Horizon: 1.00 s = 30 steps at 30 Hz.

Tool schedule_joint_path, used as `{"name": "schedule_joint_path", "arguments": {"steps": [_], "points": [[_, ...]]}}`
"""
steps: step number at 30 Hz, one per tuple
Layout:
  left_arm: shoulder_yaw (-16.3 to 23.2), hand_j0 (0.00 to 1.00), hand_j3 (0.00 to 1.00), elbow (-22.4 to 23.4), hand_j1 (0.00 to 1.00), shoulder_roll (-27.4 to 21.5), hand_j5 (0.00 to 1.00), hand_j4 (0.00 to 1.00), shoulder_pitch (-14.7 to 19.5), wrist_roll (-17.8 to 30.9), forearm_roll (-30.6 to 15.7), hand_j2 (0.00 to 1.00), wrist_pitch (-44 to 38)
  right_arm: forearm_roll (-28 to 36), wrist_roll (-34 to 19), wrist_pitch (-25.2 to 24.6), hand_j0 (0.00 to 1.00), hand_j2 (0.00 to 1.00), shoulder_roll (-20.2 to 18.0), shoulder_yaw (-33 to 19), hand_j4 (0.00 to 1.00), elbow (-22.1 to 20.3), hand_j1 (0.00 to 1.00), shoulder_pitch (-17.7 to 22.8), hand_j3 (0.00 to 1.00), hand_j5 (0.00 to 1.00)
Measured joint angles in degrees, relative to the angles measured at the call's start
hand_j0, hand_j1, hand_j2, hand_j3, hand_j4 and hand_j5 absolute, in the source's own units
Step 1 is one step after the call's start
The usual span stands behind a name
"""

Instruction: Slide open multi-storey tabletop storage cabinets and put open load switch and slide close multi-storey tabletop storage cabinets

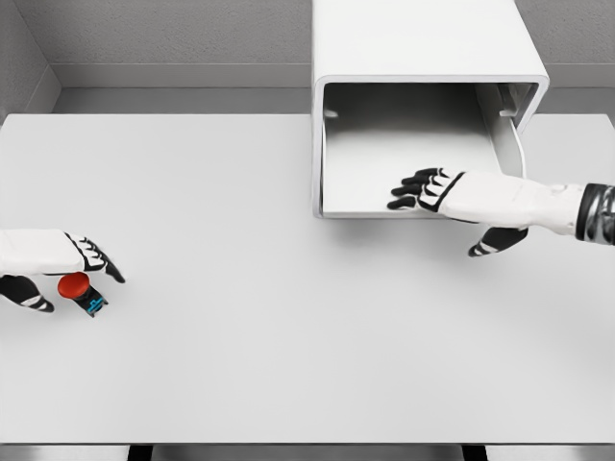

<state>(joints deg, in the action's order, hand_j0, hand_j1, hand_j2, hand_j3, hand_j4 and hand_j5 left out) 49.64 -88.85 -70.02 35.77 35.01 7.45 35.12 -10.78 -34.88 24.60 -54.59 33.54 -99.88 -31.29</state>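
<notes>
White tabletop [288, 365]: my left hand [72, 269] is open around the red-capped load switch [79, 290]; my right hand [432, 192], fingers spread, rests at the white cabinet's open drawer [413, 154]. A loose pinch could drop it.

At upper right of the frame, the white storage cabinet [423, 58] has its drawer [413, 163] slid open on the bench [288, 336]. The right hand [452, 197] rests at the drawer's front edge. At lower left, the left hand [58, 264] is open around a red-capped load switch [79, 291].
</notes>
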Motion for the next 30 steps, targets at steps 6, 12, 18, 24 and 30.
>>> {"name": "schedule_joint_path", "arguments": {"steps": [6,12,18,24,30], "points": [[0.04,0.73,0.73,0.0,0.73,0.02,0.73,0.73,-0.44,0.0,0.56,0.73,0.0,0.01,-0.08,1.8,1.0,1.0,-0.39,-1.9,1.0,-0.38,1.0,1.05,1.0,1.0],[0.05,0.63,0.63,-0.04,0.63,0.04,0.63,0.63,-0.44,0.0,0.64,0.63,0.0,0.1,-0.14,3.86,1.0,1.0,-0.58,-3.02,1.0,-0.62,1.0,1.41,1.0,1.0],[-0.01,0.48,0.48,-0.99,0.48,-0.1,0.48,0.48,-1.06,-0.01,0.55,0.48,-0.07,1.55,-0.15,5.36,1.0,1.0,-0.63,-5.33,1.0,-0.7,1.0,1.41,1.0,1.0],[0.04,0.38,0.38,-1.28,0.38,-0.14,0.38,0.38,-0.97,0.01,0.6,0.38,-0.01,4.36,-0.15,8.65,1.0,1.0,-1.15,-8.42,1.0,-0.8,1.0,1.49,1.0,1.0],[0.05,0.38,0.38,-2.64,0.38,0.03,0.38,0.38,0.44,0.03,0.47,0.38,0.01,8.29,-0.15,10.31,1.0,1.0,-2.16,-13.14,1.0,-0.83,1.0,1.58,1.0,1.0]]}}
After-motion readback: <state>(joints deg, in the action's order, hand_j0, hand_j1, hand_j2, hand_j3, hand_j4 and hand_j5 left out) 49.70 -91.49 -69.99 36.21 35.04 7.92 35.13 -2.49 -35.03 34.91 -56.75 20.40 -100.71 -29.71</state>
